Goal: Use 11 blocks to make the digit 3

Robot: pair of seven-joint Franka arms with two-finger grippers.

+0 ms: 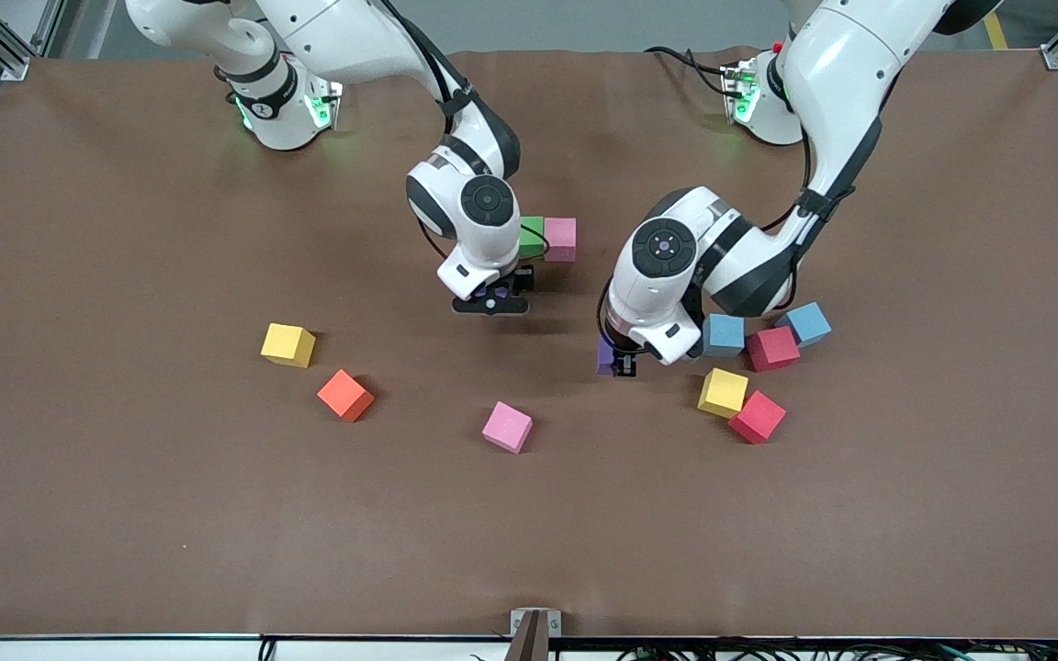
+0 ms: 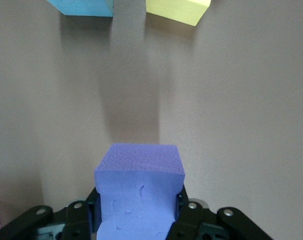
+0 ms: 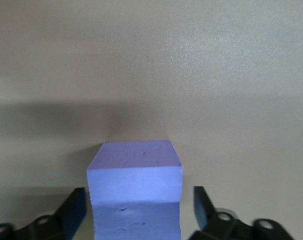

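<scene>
The left hand [image 1: 622,364] is clamped on a purple block [image 2: 139,192] well above the tabletop [image 1: 125,514]. The right hand [image 1: 492,298] stands open around another purple block [image 3: 135,187], seemingly set down near the green block [image 1: 532,236]. These are light, slightly squashy foam; pinch flat opposite faces.

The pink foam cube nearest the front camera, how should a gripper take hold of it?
Come straight down on the loose pink foam cube and close the jaws on two opposite flat side faces. It sits alone on the brown table, turned slightly askew, so rotate the wrist to match its edges.
</scene>
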